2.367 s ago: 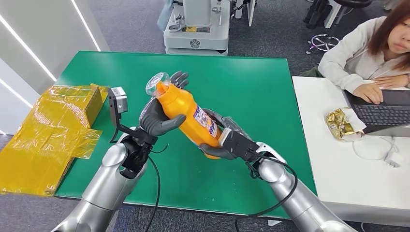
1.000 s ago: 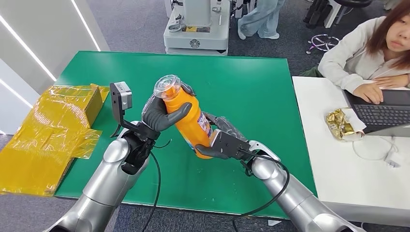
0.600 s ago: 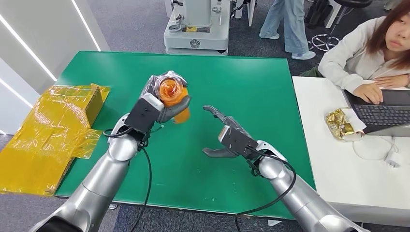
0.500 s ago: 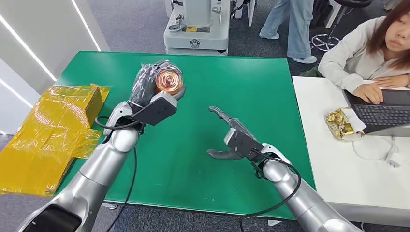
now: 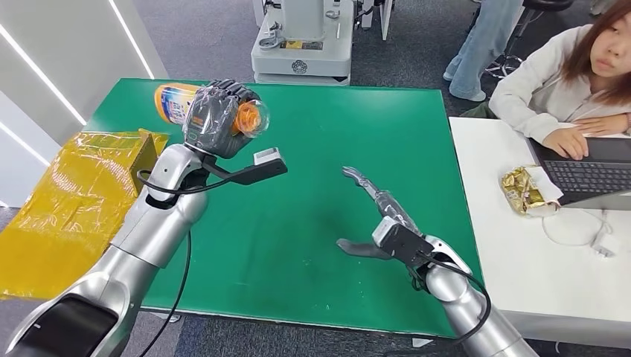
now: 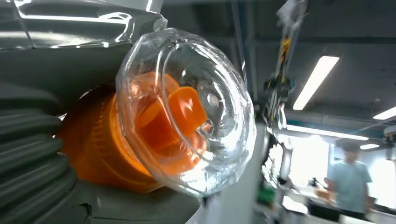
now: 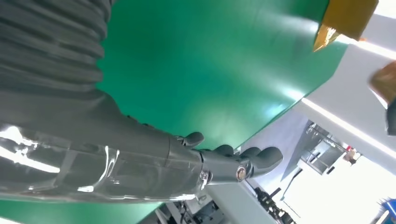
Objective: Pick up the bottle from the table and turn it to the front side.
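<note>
Bottle (image 5: 223,111) newly level, cap rightward.

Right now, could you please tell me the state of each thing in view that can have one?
bottle: held off the table, lying roughly level, its clear cap toward the camera.
left hand: wrapped around the bottle.
right hand: holding nothing, fingers spread, above the green table.
laptop: open on the white table, a person's hand on it.
yellow box: wrapped in yellow film, on the left end of the green table.
</note>
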